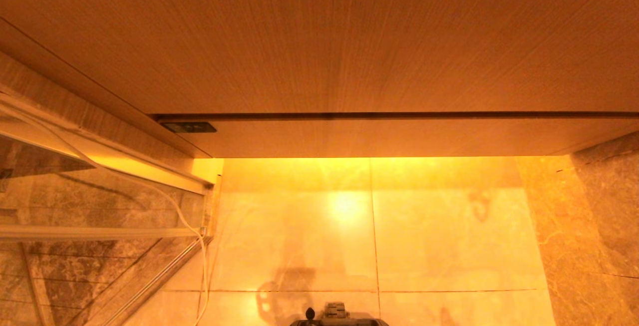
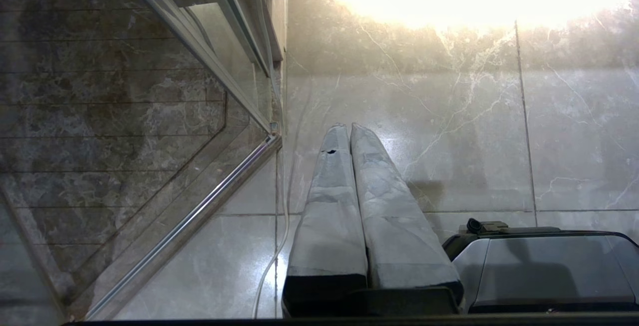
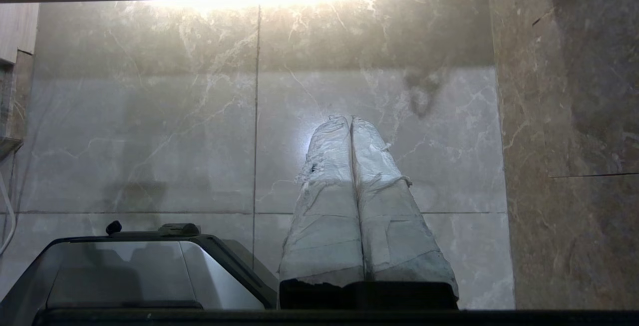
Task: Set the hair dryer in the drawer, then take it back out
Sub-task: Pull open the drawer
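Observation:
The hair dryer is in none of the views. The drawer (image 1: 319, 41) is shut; its pale wood-grain, handleless front fills the upper part of the head view, with a dark seam along its lower edge. My left gripper (image 2: 348, 126) hangs parked over the marble floor beside the glass partition, its taped fingers pressed together and holding nothing. My right gripper (image 3: 351, 118) hangs the same way over the floor near the right wall, shut and empty. Neither arm shows in the head view.
A narrow wood strip (image 1: 399, 139) with a small dark panel (image 1: 188, 127) runs under the drawer, lit from below. A glass shower partition (image 1: 75, 206) and a thin white cable (image 1: 192, 231) stand on the left, a dark marble wall (image 1: 599, 216) on the right. My base (image 1: 339, 316) is at the bottom edge.

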Robot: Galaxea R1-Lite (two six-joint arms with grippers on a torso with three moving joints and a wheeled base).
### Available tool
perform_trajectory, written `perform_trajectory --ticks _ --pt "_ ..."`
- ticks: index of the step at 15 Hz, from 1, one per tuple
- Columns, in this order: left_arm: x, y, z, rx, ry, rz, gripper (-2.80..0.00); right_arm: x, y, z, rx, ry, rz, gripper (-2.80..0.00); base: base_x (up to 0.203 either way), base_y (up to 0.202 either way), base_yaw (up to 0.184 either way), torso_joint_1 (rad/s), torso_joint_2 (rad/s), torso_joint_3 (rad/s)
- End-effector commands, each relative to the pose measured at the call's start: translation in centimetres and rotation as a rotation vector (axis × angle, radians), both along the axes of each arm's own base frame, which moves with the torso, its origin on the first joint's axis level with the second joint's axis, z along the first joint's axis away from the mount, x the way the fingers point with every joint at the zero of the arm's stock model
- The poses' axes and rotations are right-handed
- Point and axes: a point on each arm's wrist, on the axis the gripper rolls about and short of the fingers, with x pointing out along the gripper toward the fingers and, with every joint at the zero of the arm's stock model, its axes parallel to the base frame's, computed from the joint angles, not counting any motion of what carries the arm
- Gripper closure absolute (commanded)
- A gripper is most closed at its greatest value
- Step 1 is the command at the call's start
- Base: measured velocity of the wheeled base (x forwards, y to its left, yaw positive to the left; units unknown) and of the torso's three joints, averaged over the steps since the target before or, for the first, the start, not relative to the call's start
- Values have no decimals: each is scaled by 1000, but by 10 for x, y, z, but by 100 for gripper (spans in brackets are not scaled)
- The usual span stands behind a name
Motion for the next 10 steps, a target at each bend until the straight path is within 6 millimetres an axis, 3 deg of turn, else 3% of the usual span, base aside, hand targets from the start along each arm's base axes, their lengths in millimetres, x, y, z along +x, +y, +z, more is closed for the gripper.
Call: perform_trajectory --ticks 1,10 --pt "0 0 0 0 0 0 0 0 0 0 1 -2 0 0 0 0 0 0 0 0" --pt "0 0 0 0 -1 0 0 0 0 0 3 -2 0 0 0 0 0 0 0 0"
